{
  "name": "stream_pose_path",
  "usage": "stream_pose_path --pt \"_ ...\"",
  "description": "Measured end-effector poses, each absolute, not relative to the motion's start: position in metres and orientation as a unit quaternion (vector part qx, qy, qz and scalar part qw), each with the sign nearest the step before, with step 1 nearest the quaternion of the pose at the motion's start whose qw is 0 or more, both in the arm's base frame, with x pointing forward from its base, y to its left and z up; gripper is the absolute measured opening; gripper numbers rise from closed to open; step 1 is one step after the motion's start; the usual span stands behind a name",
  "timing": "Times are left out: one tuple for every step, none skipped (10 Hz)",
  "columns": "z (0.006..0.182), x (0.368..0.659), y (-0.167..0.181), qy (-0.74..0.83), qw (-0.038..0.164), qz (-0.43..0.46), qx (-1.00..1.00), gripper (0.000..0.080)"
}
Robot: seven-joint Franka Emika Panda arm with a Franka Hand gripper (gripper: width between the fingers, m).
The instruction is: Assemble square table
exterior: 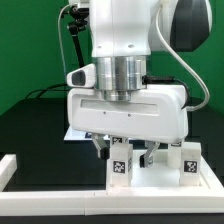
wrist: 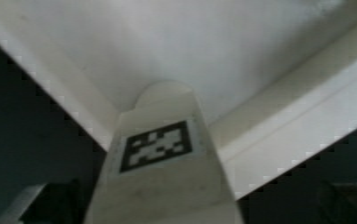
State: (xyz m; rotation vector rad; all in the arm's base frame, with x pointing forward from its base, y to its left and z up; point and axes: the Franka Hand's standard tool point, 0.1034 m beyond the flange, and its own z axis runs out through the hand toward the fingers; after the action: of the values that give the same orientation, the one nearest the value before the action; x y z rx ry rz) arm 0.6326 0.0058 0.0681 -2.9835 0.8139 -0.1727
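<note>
The white square tabletop [exterior: 150,186] lies at the front of the black table, right of centre in the exterior view. Two white block legs stand on it with their tags showing, one [exterior: 120,167] under the hand and one [exterior: 188,160] further to the exterior view's right. My gripper [exterior: 126,154] hangs straight down over the first leg. In the wrist view that tagged leg [wrist: 154,150] rises between the two dark fingers [wrist: 43,205], with the tabletop slab [wrist: 246,60] behind it. The jaws stand wide, with a gap on each side of the leg, so my gripper [wrist: 196,212] is open and holds nothing.
A long white border rail [exterior: 60,196] runs along the table's front edge and turns up at the exterior view's left [exterior: 10,168]. The robot's large hand hides the middle of the scene. A green wall stands behind.
</note>
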Motion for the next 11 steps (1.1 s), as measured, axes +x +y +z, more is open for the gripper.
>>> stream_pose_path --pt "0.0679 0.6326 0.0059 0.278 0.023 -0.056 -0.959 0.0649" --pt "0.0678 0.6326 0.0054 0.278 0.023 -0.056 -0.959 0.0556" --pt "0.0678 0.6326 0.0055 0.293 0.024 -0.055 -0.954 0.0556" --pt "0.0675 0.6325 0.0054 0.333 0.027 -0.054 -0.941 0.0336" --pt "0.0669 0.6315 0.0019 0.374 0.027 -0.052 -0.926 0.0295" --pt "0.0667 0.6313 0.0015 0.392 0.028 -0.052 -0.918 0.0295" --pt "0.0665 0.6309 0.0004 0.426 0.029 -0.05 -0.903 0.0295" --pt "0.0664 0.6307 -0.0003 0.446 0.03 -0.05 -0.893 0.0295" --pt "0.0663 0.6292 -0.0017 0.509 0.031 -0.042 -0.859 0.0295" --pt "0.0659 0.6288 -0.0033 0.566 0.033 -0.036 -0.823 0.0295" --pt "0.0658 0.6277 -0.0039 0.619 0.034 -0.031 -0.784 0.0295"
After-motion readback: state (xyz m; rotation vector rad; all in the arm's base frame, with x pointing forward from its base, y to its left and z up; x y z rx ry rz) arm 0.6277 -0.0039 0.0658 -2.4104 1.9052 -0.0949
